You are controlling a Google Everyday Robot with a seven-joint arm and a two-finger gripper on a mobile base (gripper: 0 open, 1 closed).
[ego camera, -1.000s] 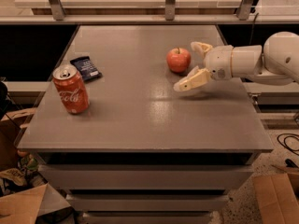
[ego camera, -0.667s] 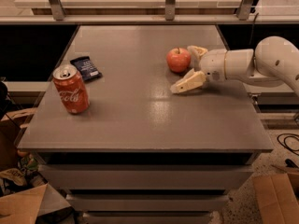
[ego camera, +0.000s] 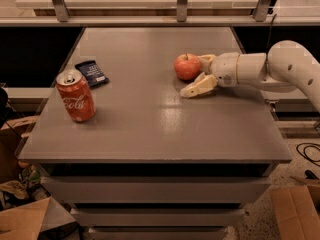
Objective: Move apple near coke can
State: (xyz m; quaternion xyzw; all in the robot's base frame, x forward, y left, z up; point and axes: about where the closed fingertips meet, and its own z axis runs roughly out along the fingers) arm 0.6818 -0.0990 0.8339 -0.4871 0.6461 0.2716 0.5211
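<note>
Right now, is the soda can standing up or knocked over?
Standing up: the can sits on its bottom with its silver top facing up. The gripper is open, across the table by the apple.

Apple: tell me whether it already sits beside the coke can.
No: the apple sits on the right side of the table by the open gripper, while the coke can stands apart near the left edge.

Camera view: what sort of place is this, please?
Probably a robot test lab or workshop: a plain grey table, cardboard boxes on the floor, and the gripper beside the apple.
</note>
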